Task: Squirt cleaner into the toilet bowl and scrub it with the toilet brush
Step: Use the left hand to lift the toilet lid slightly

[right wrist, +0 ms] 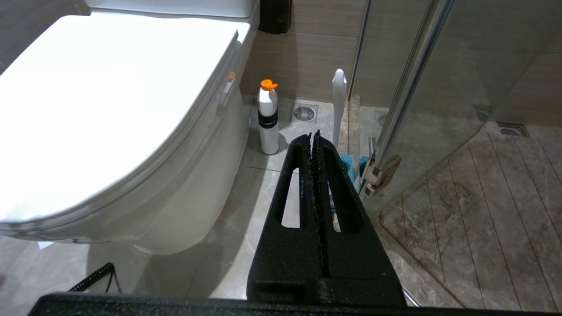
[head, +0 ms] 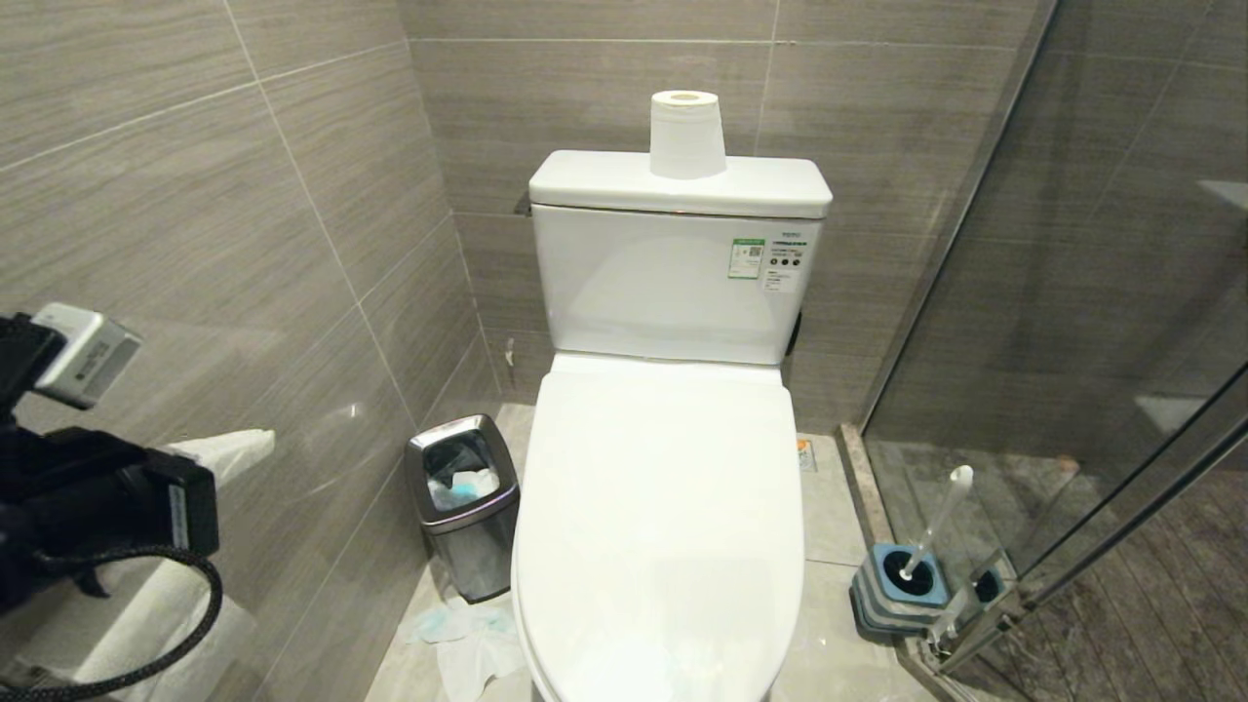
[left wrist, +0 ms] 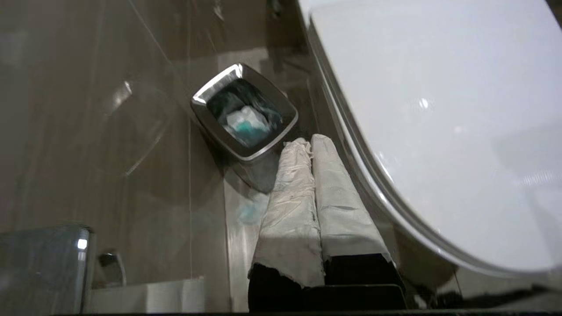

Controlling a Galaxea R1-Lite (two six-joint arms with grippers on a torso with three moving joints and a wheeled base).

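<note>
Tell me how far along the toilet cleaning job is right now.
Nothing looks done: the white plastic toilet lid is down over the bowl. The left gripper, jaws shut and empty, is raised near the small steel bin. The white-handled toilet brush sits in its blue-topped holder. Opening, squirting and scrubbing all remain.

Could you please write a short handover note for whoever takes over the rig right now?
Left gripper: paper-wrapped fingers shut, holding nothing, raised at the left near the small steel bin.
Right gripper: black fingers shut, empty, low beside the toilet's right side.
White glossy ceramic toilet: white plastic lid is down, so the bowl is hidden.
White cleaner bottle with orange cap: upright on the floor by the toilet's right side.
Long white-handled toilet brush: standing in its blue-topped holder by the glass shower door.
Done: nothing visible yet.
Left: lift the lid, squirt cleaner, scrub with the brush.
</note>
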